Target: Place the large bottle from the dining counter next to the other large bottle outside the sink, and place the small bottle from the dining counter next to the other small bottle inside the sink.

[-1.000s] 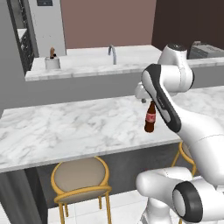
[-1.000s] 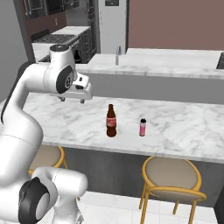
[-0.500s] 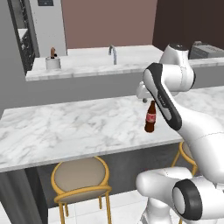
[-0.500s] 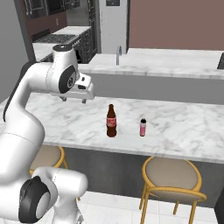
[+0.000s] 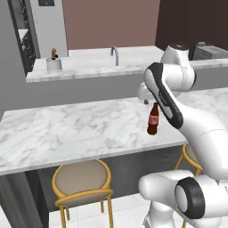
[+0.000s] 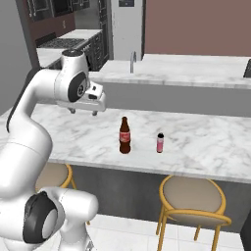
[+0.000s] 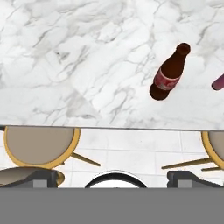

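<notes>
Brown slim-necked large bottle (image 6: 125,137) – upright on marbled dining counter (image 6: 206,152)

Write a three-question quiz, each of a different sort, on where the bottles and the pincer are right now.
1. True or false: the pincer holds the brown bottle.
2. Which stands nearer the pincer in the right base view: A, the brown bottle; B, the small pink bottle?
3. Fill in: both bottles stand upright on the ___.

Key: 1 false, it hangs open above the counter, apart from the bottle. 2 A. 3 counter.
</notes>
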Motion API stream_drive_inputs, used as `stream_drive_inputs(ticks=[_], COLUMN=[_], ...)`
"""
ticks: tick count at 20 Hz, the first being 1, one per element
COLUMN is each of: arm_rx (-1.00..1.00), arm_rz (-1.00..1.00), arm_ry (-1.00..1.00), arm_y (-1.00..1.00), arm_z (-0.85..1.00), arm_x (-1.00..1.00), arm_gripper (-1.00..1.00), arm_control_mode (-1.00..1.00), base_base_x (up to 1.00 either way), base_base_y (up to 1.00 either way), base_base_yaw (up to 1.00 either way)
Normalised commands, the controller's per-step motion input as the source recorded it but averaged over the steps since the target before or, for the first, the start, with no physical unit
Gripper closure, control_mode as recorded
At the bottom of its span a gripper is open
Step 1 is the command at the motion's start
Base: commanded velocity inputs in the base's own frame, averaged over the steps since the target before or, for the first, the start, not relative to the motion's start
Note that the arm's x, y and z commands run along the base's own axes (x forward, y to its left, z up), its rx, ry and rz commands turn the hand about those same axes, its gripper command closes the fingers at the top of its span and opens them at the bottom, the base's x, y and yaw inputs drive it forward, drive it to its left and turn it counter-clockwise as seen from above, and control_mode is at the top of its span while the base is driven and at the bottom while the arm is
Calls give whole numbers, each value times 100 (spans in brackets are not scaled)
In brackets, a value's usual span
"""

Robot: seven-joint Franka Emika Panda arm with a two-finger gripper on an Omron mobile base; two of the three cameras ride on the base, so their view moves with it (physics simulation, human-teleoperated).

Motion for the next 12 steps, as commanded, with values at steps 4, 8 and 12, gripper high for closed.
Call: stream_drive_inputs(ticks=[4, 8, 12], arm_rx=[-4, -5, -2], arm_rz=[0, 0, 2], arm_ry=[11, 15, 2], arm_y=[-2, -24, -25], arm_z=[0, 0, 7], arm_x=[69, 65, 9], arm_gripper=[-100, -100, -100], arm_control_mode=[-100, -100, -100], base_base_x=[0, 0, 0], base_base_y=[0, 0, 0], base_base_yaw=[0, 0, 0])
